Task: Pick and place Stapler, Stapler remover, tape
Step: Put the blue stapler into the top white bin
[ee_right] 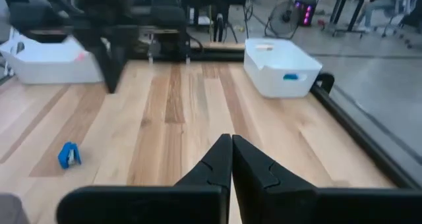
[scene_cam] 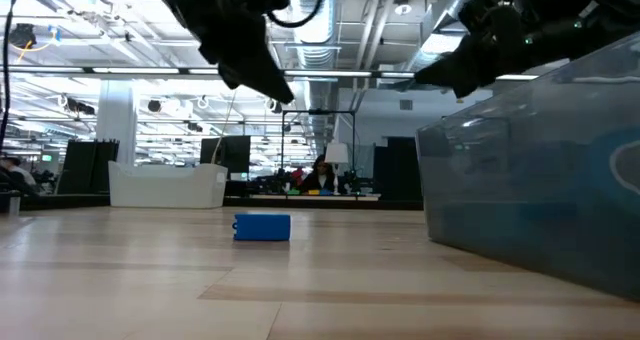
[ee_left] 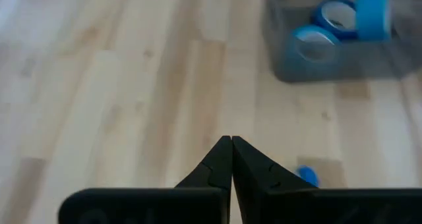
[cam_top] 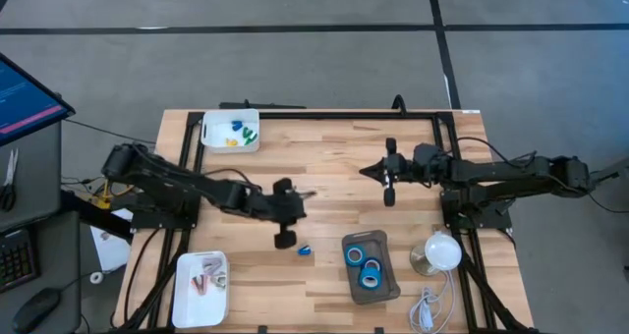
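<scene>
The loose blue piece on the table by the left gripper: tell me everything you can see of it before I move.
The loose blue piece is small and bright blue, lying alone on bare wood. From the low camera it looks like a short, flat-sided block; the right wrist camera shows an irregular outline. Whether it is a tape roll I cannot tell. Nothing touches it: the left gripper is shut just beside it, and the grey bin holding blue tape rolls stands apart.

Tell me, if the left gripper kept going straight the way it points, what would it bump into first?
Probably the grey bin holding blue tape rolls. The shut left gripper points roughly toward it over bare table, though depth is unclear.
</scene>
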